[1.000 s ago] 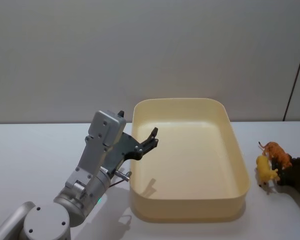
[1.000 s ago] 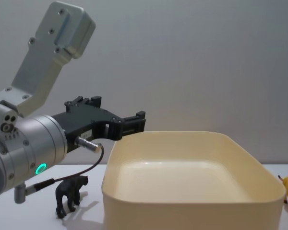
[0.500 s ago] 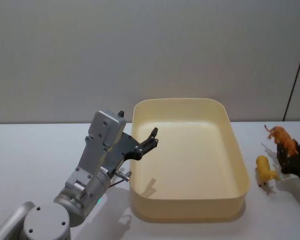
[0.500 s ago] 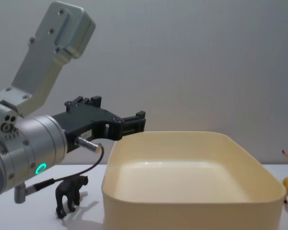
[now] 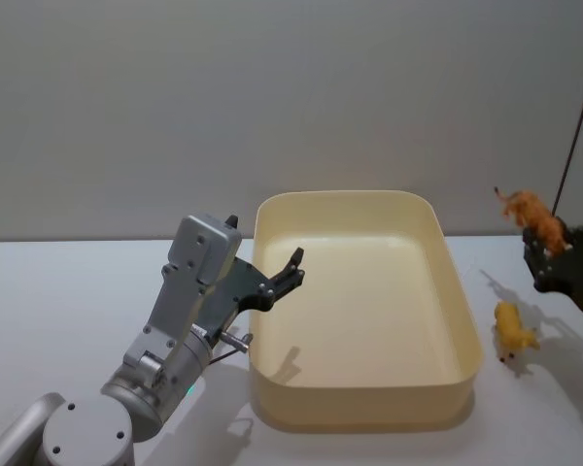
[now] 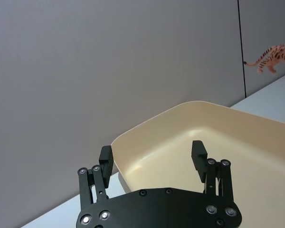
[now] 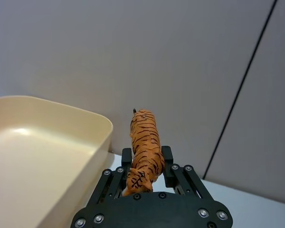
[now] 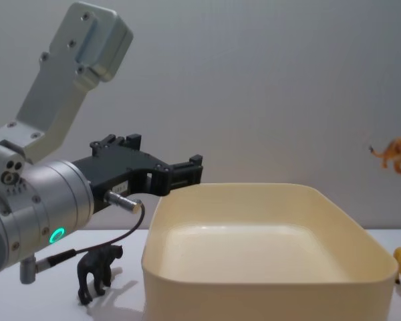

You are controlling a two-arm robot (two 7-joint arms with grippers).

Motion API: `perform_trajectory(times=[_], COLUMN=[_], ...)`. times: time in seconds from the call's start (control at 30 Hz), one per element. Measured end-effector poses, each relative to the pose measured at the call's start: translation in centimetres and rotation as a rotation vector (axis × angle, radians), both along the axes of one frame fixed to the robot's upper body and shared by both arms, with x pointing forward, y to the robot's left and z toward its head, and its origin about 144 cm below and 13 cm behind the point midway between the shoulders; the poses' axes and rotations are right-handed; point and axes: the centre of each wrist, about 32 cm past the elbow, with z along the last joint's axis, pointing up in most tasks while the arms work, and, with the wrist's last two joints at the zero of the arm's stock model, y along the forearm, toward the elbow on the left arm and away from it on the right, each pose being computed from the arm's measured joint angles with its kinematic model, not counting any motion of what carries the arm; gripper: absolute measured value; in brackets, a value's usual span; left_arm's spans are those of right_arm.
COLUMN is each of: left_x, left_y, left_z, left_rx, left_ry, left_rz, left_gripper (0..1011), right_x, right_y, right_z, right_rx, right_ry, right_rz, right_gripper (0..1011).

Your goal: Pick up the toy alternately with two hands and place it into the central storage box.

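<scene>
One orange toy tiger [image 5: 531, 216] is clamped in the right gripper [image 5: 554, 264], airborne right of the cream storage box [image 5: 369, 391]; the left gripper [image 6: 152, 153] hovers wide open at its left rim.

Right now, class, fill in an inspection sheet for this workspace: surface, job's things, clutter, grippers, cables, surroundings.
Surface: white table.
Job's things: cream storage box central, nothing inside; tiger toy held aloft right of it; yellow toy on the table right of it; black animal figure standing left of it.
Clutter: nothing seen.
Grippers: left gripper open, over the box's left rim; right gripper shut on the tiger toy.
Cables: thin black cable looped under the left arm.
Surroundings: plain grey wall, dark vertical seam at right.
</scene>
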Motion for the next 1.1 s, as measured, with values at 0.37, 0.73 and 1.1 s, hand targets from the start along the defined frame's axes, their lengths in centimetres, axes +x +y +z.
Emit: perform_trajectory(times=[0.37,0.73,1.1], left_x=[0.0,0.0,0.0], left_y=[0.0,0.0,0.0], left_z=[0.0,0.0,0.0], left_rx=[0.0,0.0,0.0], left_ry=[0.0,0.0,0.0], left_rz=[0.0,0.0,0.0], left_gripper=[1001,1002,1002], right_x=[1.3,3.5,6.6], right_y=[1.1,3.2,6.2], right_z=[2.2,3.1,3.2], right_rx=[0.005,0.006,0.004], right_ry=[-0.013,0.066,0.196], right_rz=[0.147,0.309,0.458], right_gripper=[346,345,687])
